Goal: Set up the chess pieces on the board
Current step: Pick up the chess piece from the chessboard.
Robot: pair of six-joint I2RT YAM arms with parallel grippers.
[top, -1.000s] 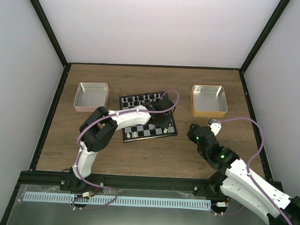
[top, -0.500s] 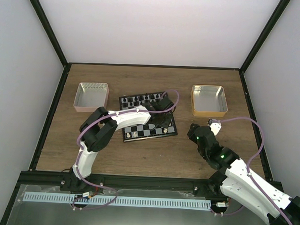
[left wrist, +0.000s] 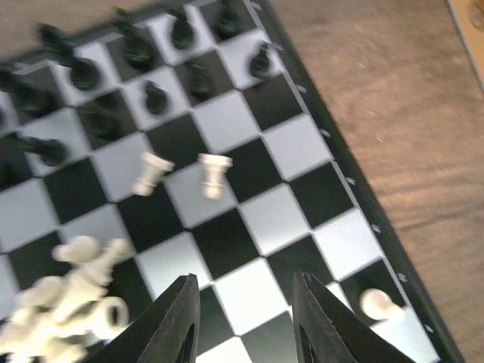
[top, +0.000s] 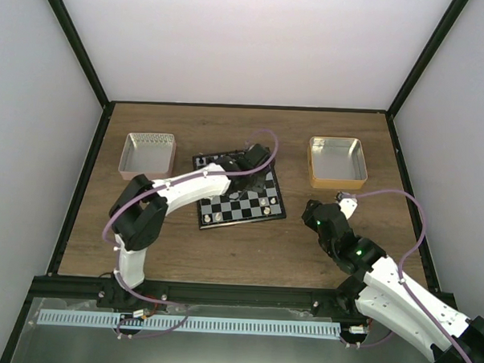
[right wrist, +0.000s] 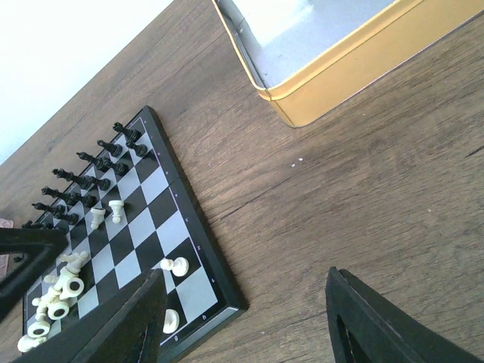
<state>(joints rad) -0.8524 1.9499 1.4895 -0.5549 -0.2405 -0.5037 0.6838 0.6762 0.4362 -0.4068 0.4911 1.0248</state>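
At your far left, a silver tray [top: 149,155] is sitting on the wooden table [top: 247,246], well apart from the board [top: 233,207]. Your left arm is reaching over the board's far half. The left gripper [left wrist: 243,281] is hanging above the chequers with its fingers spread and nothing between them.

The board is lying slightly askew near the middle of the table. Black pieces [left wrist: 136,53] are standing in two rows along its far edge. Most of the cream chess pieces [left wrist: 64,306] are lying in a jumbled heap by the middle of the board's left side. Two more [left wrist: 214,174] are sitting side by side just in front of the black rows, too blurred for you to tell whether they are upright. A couple of single ones [right wrist: 175,265] are sitting by the near right corner.

Further right, a gold tray [top: 337,157] is resting near the table's far side. Your right gripper [right wrist: 246,276] is hovering over bare wood between the board and that tray, its fingers wide apart and gripping nothing.
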